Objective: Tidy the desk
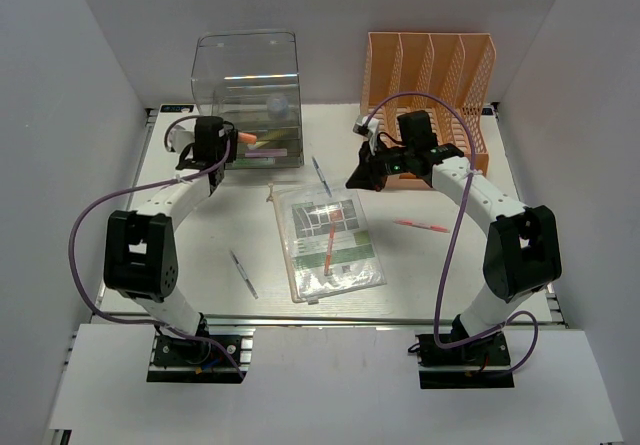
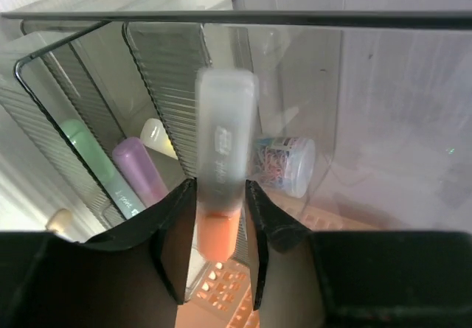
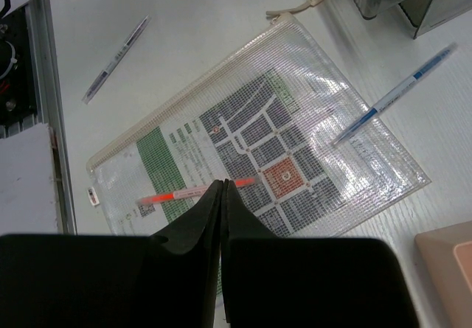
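The white desk (image 1: 200, 255) holds scattered stationery. My left gripper (image 1: 215, 145) is at the open front of the clear drawer box (image 1: 247, 95). It is opening around an orange highlighter with a clear cap (image 2: 221, 158), which points into the drawer. The highlighter sits between the left gripper's (image 2: 220, 188) two fingers. My right gripper (image 1: 365, 175) hovers shut and empty above the mesh zip pouch (image 3: 295, 121), over a red pen (image 3: 177, 194) lying on it.
Green (image 2: 96, 162), purple (image 2: 140, 169) and yellow (image 2: 158, 138) highlighters and a tub of paper clips (image 2: 284, 164) lie in the drawer. An orange file rack (image 1: 430, 80) stands back right. A blue pen (image 1: 320, 175), a grey pen (image 1: 243, 273) and another red pen (image 1: 421, 226) lie loose.
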